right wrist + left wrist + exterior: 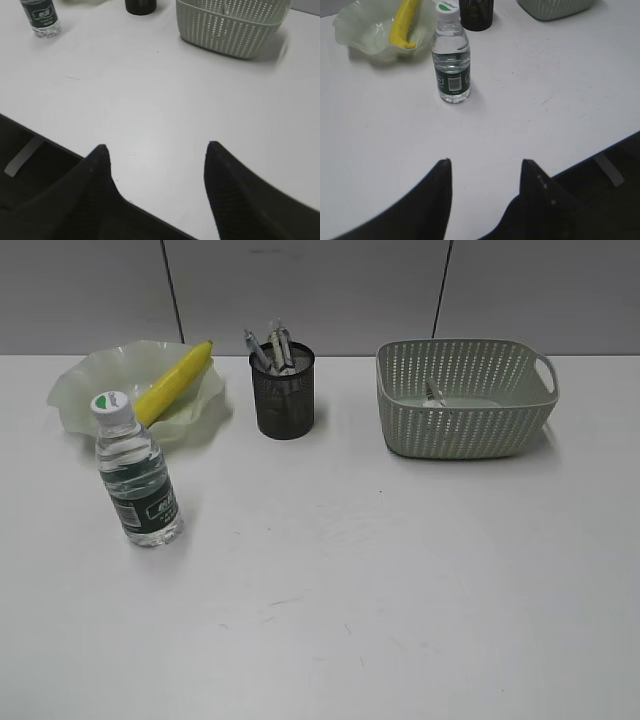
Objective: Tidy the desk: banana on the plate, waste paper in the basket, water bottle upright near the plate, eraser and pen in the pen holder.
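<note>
Both grippers, left (pixel 485 170) and right (pixel 156 152), hang at near table (pixel 400 620) edge, jaws parted, empty. Water bottle (pixel 137 478) upright beside plate (pixel 90 380) holding banana (pixel 175 381); a careless arm sweep could topple it. Pen holder (pixel 283 392), basket (pixel 465 395) farther back.

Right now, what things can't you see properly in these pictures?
- Eraser: hidden inside the pen holder, exterior view; mesh wall blocks it.
- Waste paper: mostly hidden by the basket wall.
- Plate: cut off by the left wrist view's top edge.
- Bottle: top cut off, right wrist view.
</note>
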